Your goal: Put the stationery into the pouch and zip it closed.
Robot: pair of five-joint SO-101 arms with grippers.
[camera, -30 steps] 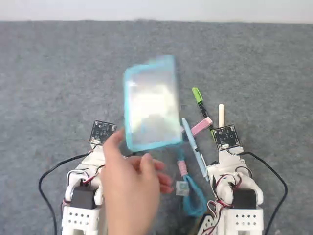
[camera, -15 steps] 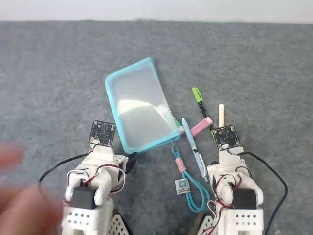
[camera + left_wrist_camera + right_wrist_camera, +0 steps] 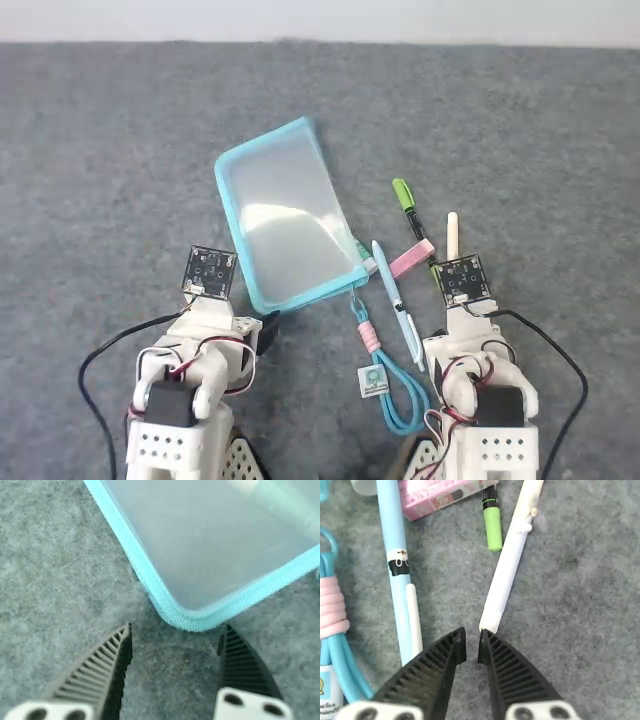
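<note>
A translucent pouch (image 3: 285, 220) with a light blue edge lies flat and tilted on the grey carpet, in front of the left arm (image 3: 195, 370). My left gripper (image 3: 177, 629) is open just above the carpet, its fingers either side of the pouch's (image 3: 215, 540) near corner without touching it. Right of the pouch lie a blue pen (image 3: 397, 300), a pink eraser (image 3: 411, 258), a green highlighter (image 3: 405, 200) and a white stick (image 3: 452, 235). My right gripper (image 3: 471, 632) is shut and empty, its tips at the near end of the white stick (image 3: 507, 575), beside the blue pen (image 3: 397, 555).
A light blue looped cord (image 3: 395, 395) with a pink wrap and a small tag (image 3: 373, 381) runs from the pouch's corner to between the two arm bases. Grey carpet stretches out beyond the pouch and to both sides.
A person's hand laid the pouch down and drew back to the lower left, out of view. The pouch shifted left and now lies tilted. Neither arm has moved.
</note>
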